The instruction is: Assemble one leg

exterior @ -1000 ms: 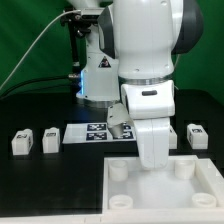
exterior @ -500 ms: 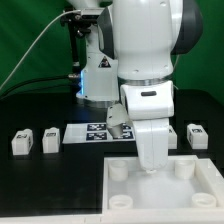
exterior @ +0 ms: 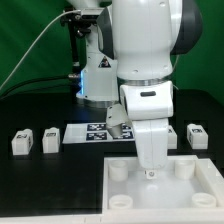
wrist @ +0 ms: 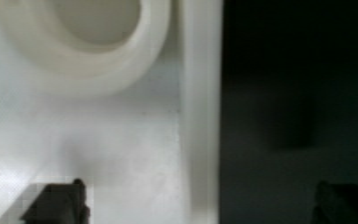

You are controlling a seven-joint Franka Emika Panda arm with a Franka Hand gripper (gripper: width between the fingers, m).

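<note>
Gripper (exterior: 150, 174): jaws stand wide apart with nothing between them. In the wrist view one of the fingers (wrist: 55, 202) is over the panel (wrist: 87, 140) and the other is over the bare table (wrist: 282, 90). The jaws therefore straddle the panel's edge, close to a corner socket (wrist: 91, 28). Contact with the panel cannot be confirmed.

Task items: no leg is in hand and none is seated in any socket that shows. A leg (exterior: 21, 143) and a second leg (exterior: 50, 140) stand side by side on the table at the exterior view's left. A third leg (exterior: 196, 135) stands at the exterior view's right, beyond the panel. All three are well apart from the gripper. The arm hides the ground behind it, so a fourth shows only in part, just right of the arm.

Risks, as judged:
- If the gripper goes lower, the inner finger may land on the panel's top face rather than clear it, pressing or tipping the panel.
- Closing on the edge off-centre may skew or slide the panel, since it lies loose on a smooth table.
- A shifted panel would move the sockets out of line for later insertion.

Change noted: against the frames of a second and half a second ago, the gripper has opened, its tips now showing below the wrist housing. The legs, the panel and the marker board (exterior: 95, 133) have not moved
</note>
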